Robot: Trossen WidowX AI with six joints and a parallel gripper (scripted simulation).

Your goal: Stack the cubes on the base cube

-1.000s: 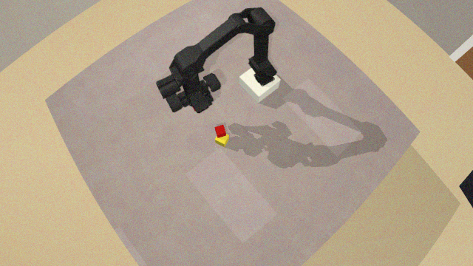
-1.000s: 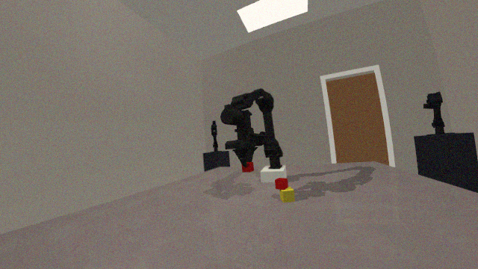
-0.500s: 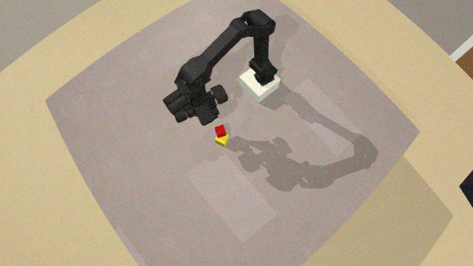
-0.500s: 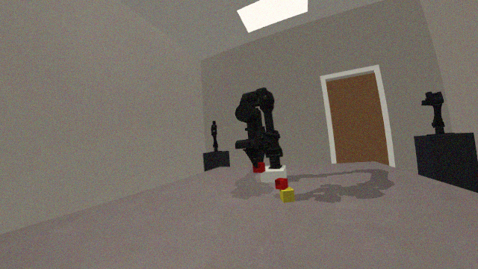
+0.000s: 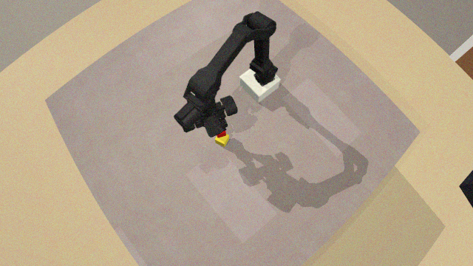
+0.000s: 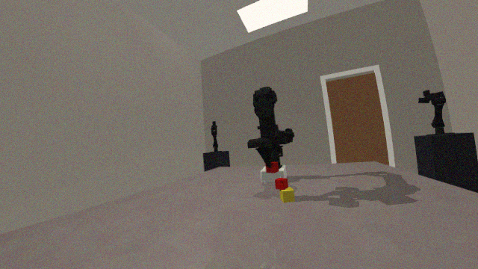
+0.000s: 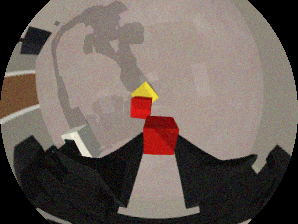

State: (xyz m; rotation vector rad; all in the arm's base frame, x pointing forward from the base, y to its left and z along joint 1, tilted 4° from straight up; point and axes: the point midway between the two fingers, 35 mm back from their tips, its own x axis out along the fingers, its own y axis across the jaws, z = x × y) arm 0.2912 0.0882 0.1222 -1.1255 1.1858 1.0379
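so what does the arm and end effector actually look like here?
Arm is matte black throughout, chunky rounded links and bulky joints, on a white block mount. End effector is black too, with wedge-shaped fingers. No cables or markings visible.

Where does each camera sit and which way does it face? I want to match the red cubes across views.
Top: overhead, looking down at the mat; shows the whole arm and gripper above the yellow base cube.
Exterior: low, near the floor, facing the arm front-on; shows the held red cube and the placed red cube.
Wrist: on the gripper, looking past its fingers at the held red cube.
Shared: the yellow base cube appears in all three.
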